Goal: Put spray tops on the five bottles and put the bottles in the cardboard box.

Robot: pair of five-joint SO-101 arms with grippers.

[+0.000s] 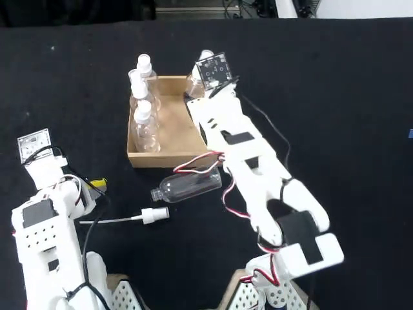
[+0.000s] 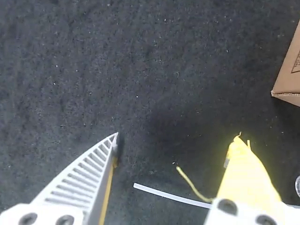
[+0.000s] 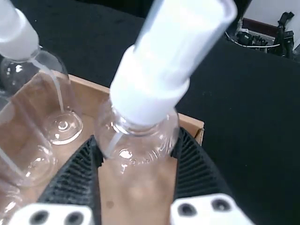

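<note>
My right gripper (image 3: 137, 144) is shut on a clear bottle (image 3: 149, 125) with a white spray top (image 3: 161, 75), holding it upright over the far right corner of the cardboard box (image 1: 174, 139). In the high view this bottle (image 1: 194, 82) peeks out beside the right gripper (image 1: 200, 92). Three topped bottles (image 1: 143, 106) stand along the box's left wall. One bottle without a top (image 1: 188, 185) lies on its side in front of the box. A loose spray top (image 1: 153, 215) lies nearer, its thin tube (image 2: 168, 195) running under my open left gripper (image 2: 177, 137).
Black cloth (image 1: 335, 97) covers the table. A box corner (image 2: 288, 77) shows in the left wrist view. The left arm (image 1: 45, 226) sits at the near left, and red and white wires (image 1: 200, 163) hang from the right arm above the lying bottle.
</note>
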